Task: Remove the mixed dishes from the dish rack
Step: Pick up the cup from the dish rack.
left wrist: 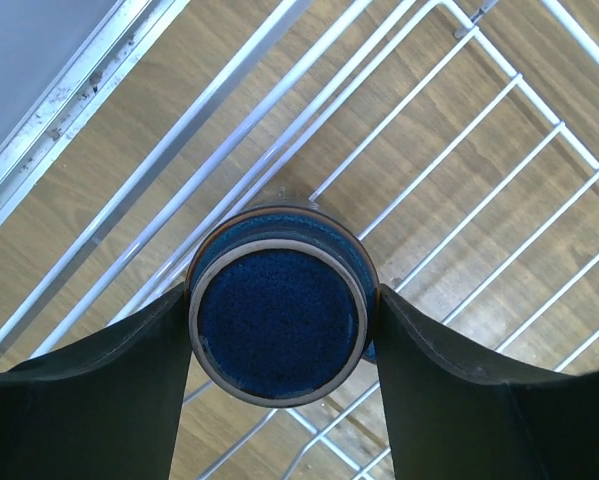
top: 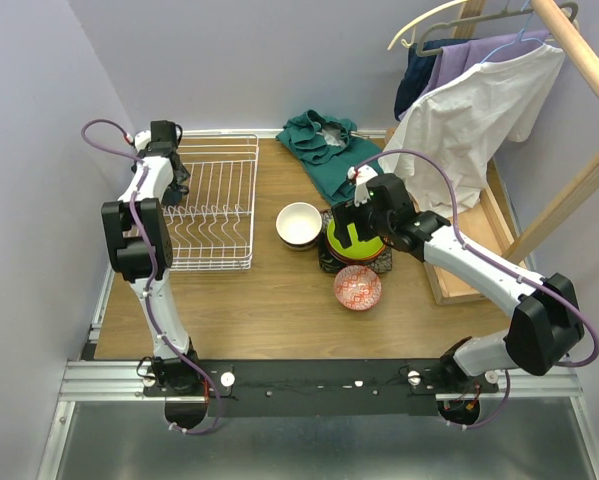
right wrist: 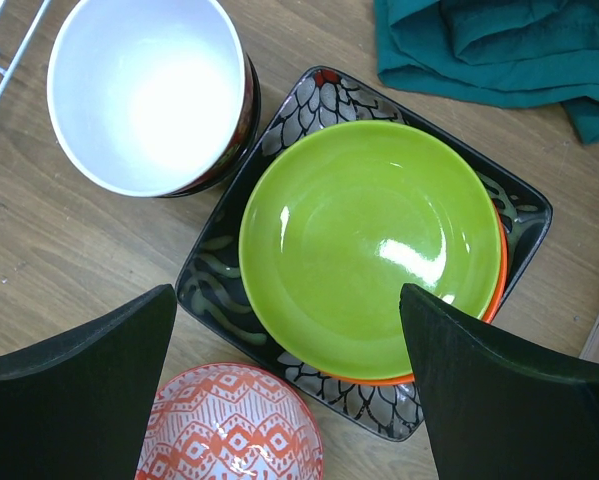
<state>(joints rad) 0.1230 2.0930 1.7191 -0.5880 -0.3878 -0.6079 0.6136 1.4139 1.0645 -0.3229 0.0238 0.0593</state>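
Note:
The white wire dish rack stands at the left. My left gripper is over its far-left corner and is shut on a dark-blue mug. The mug's round base faces the wrist camera, with the rack's wires below it. The mug is partly visible in the top view. My right gripper is open and empty above a lime-green plate. That plate lies on an orange plate, which lies on the black square floral plate. A red-patterned bowl and a bowl with a white inside stand beside the stack.
A teal cloth lies at the back middle of the table. A wooden clothes stand with a white shirt and a long wooden tray take up the right side. The rack's upright tines hold no dishes.

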